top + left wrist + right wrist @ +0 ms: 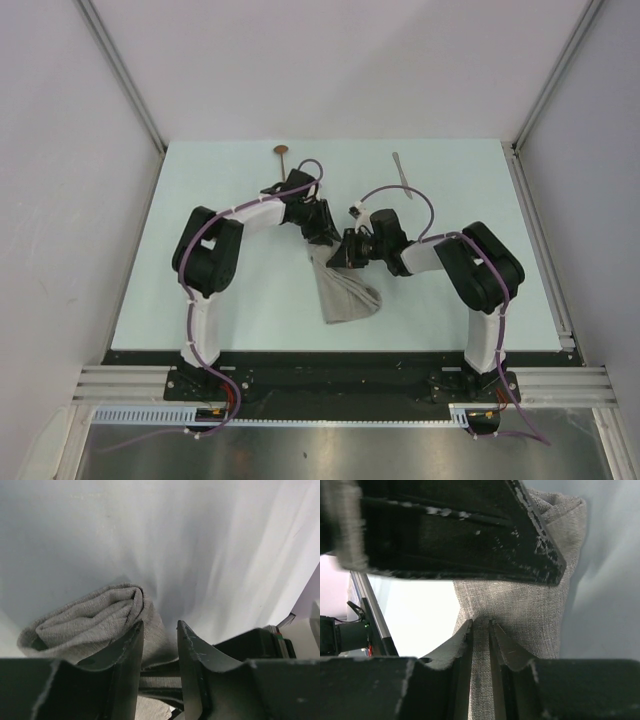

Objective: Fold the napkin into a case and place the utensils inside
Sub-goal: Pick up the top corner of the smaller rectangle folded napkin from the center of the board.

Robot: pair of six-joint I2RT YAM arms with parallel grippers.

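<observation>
The grey-beige napkin [346, 293] lies bunched in the middle of the table, its upper end lifted between the two grippers. My right gripper [347, 256] is shut on a fold of the napkin [520, 605], which runs up between its jaws [480, 622]. My left gripper [325, 236] hovers just beside it, and its jaws [160, 625] stand apart, with rolled napkin [95, 617] lying against the left finger [131, 647] and nothing pinched. The copper-bowled spoon [284, 155] and the silver knife [402, 172] lie at the far edge of the table.
The pale table [230, 320] is walled at the back and on both sides. A metal rail [545, 240] runs along its right edge. The left gripper's black body [460, 530] hangs close over the right gripper's jaws.
</observation>
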